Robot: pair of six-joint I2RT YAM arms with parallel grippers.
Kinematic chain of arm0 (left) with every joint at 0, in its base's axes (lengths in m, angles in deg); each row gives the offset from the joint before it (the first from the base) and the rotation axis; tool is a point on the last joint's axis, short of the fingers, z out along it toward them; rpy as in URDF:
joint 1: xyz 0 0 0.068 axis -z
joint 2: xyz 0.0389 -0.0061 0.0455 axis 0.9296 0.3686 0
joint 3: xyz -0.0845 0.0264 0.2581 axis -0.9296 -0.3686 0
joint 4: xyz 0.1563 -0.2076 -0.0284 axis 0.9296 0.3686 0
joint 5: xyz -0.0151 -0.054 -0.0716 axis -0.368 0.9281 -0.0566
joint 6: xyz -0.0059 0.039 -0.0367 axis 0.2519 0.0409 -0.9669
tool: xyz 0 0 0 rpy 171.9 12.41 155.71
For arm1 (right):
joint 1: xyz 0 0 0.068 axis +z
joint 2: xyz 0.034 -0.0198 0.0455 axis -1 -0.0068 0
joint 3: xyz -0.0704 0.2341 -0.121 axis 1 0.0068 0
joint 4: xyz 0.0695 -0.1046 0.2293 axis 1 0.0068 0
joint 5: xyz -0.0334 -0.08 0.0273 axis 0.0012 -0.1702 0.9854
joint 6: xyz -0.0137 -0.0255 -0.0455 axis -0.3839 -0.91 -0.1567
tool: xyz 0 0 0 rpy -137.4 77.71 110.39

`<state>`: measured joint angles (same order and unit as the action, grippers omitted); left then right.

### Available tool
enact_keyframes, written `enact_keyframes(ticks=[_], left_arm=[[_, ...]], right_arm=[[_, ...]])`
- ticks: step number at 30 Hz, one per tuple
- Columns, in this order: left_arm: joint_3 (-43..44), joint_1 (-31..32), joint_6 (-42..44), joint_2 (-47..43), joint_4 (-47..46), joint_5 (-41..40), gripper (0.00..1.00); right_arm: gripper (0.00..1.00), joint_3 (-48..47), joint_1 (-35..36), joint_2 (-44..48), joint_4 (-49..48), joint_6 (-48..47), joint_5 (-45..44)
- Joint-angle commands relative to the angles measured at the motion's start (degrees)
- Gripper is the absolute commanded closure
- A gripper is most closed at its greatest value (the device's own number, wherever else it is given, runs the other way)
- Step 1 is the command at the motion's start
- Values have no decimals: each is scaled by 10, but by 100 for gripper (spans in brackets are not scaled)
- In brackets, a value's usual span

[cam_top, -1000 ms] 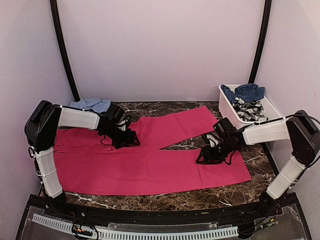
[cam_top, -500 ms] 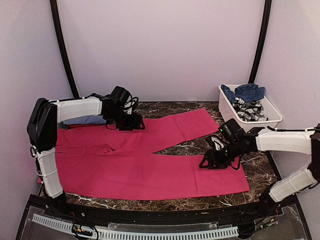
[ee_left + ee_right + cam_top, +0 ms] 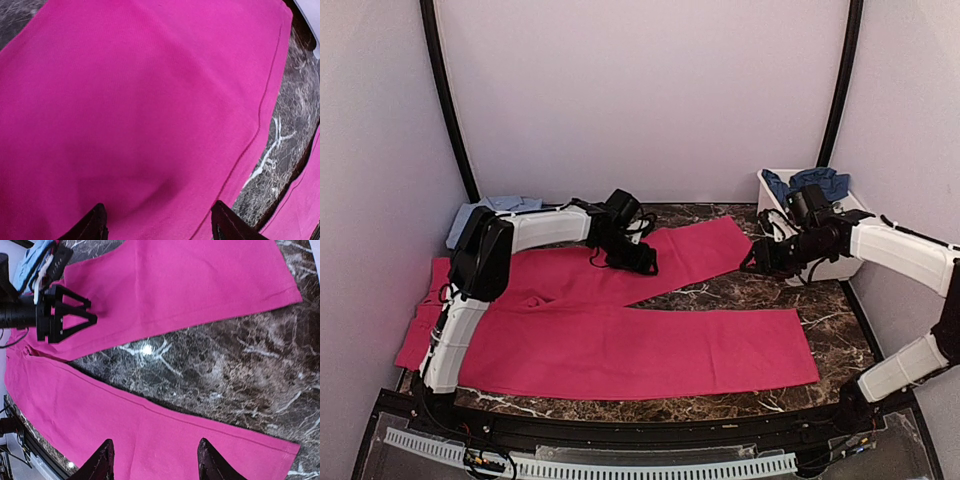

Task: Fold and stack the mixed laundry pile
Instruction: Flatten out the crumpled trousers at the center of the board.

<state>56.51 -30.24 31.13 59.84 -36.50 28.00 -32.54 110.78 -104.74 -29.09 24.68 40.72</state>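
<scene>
1. Two legs of the magenta trousers (image 3: 620,340) lie spread flat on the marble table (image 3: 720,290), splayed in a V that opens to the right; the waist is at the left edge.
2. Folding looks not yet begun; I judge this the reach-in before a first fold, leg onto leg.
3. Left gripper (image 3: 632,255) hovers low over the middle of the far leg, its arm stretched far out across the cloth; the left wrist view shows its fingers (image 3: 95,222) wide apart, nothing between them but flat fabric below.
4. Right gripper (image 3: 767,262) hangs above the near leg's far edge, toward its hem; its jaws are wide and empty.
5. Next move probably calls for the left gripper to keep working over the trousers while the right one goes to the tub.
6. Light blue shirt (image 3: 485,208) waits at the far left; navy garment (image 3: 815,183) and patterned garment (image 3: 817,215) sit in the tub.
</scene>
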Motion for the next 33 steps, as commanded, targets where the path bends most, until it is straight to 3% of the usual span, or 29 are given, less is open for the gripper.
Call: enact_keyframes(ticks=[1,5,11,18,22,26,33], left_arm=[[4,38,65,16,78,4,31],[-55,66,95,4,102,19,34],[-205,76,111,-75,65,58,37],[-221,65,89,-160,23,59,29],[-230,6,28,-245,-12,73,27],[-294,-102,-62,-334,-68,75,27],[-380,-285,-174,-423,-51,-47,23]], right_arm=[[46,-59,-13,-37,-11,-37,-8],[46,-118,-14,-89,-21,-49,-8],[47,-204,-14,-200,-51,-64,26],[50,-285,15,-355,-75,-73,49],[51,-298,20,-401,-83,-79,29],[51,-314,19,-430,-65,-91,-5],[51,-281,-11,-437,-45,-73,-41]])
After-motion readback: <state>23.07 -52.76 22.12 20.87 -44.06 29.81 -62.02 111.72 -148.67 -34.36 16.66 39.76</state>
